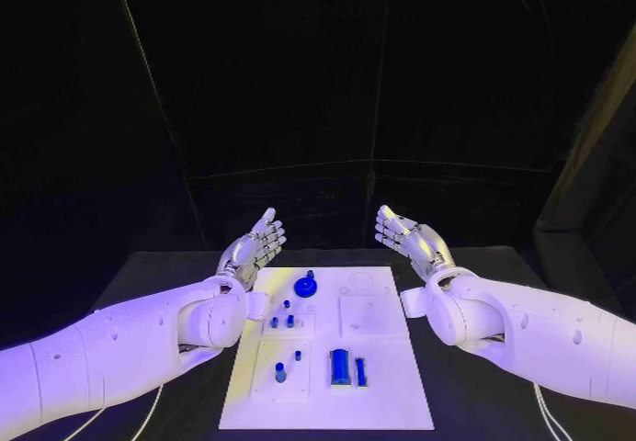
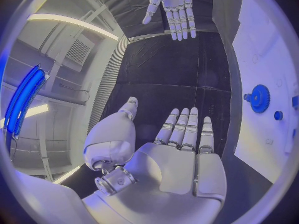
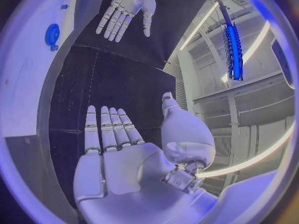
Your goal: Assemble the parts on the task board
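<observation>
head view, board: white board (image 1: 384, 386) lies flat mid-desk (image 1: 491, 404), long side running away from the robot, between the two arms.
head view, parts: blue gear (image 1: 306, 286) at the far end; small blue pegs (image 1: 281, 321) just nearer; blue block (image 1: 341, 367) with a thin blue bar (image 1: 360, 371) just beside it near the front; two more pegs (image 1: 279, 372) front left. Whether each is seated or only lying loose: can't tell.
head view, hands: left hand (image 1: 255, 246) and right hand (image 1: 404, 237) flank the board's far end, palms turned inward, fingers straight and spread wide, nothing held. Likely a neutral pose that keeps the board clear of both.
left wrist view: left hand's palm (image 2: 181, 169) flat, fingers wide, empty; gear (image 2: 259, 98) and board edge (image 2: 274, 149) to one side; right hand (image 2: 174, 7) opposite, also wide.
right wrist view: right hand (image 3: 124, 164) wide, empty; gear (image 3: 52, 35) on board (image 3: 31, 84); left hand (image 3: 127, 7) across.
stage: fits either a start pose or a finished rest pose; can't tell which.
writing: none readable, no brands or labels.
</observation>
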